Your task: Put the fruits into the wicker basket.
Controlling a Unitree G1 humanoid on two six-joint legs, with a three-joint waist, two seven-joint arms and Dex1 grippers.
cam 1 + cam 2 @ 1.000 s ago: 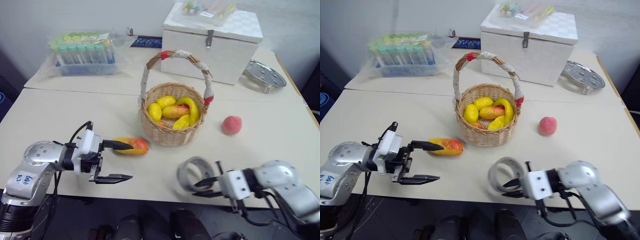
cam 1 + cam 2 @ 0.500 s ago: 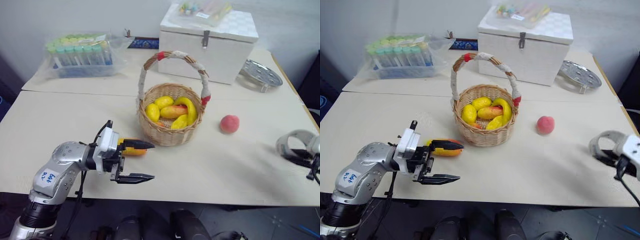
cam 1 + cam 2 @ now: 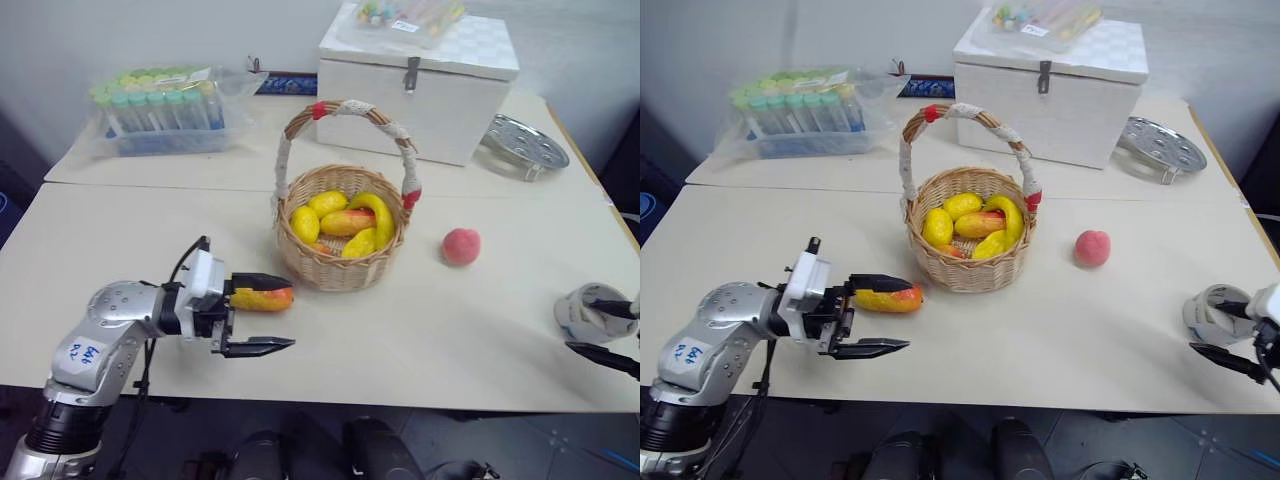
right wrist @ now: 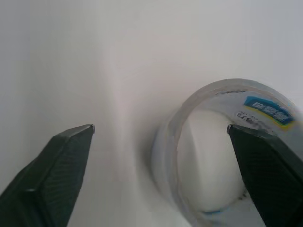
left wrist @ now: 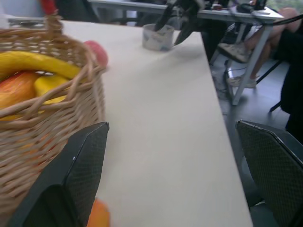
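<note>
The left gripper (image 3: 872, 315) is holding its jaws apart well above the elongated yellow-to-red toy mango (image 3: 887, 298) near the bench's front edge, beside the round tan wicker basket (image 3: 965, 262). The right gripper (image 3: 608, 334) is standing with jaws apart at the grey tape roll (image 3: 587, 312). The small pink-red peach (image 3: 1092, 247) is lying toward the right edge. Closing off-centre could be squirting the smooth mango off the front edge.

A silver-grey metal left arm with rounded, screw-dotted joint housings carries a blue handwritten sticker, black cables looping along its white wrist block, and a black two-fingered left claw (image 3: 262, 314) with tapering tips.
</note>
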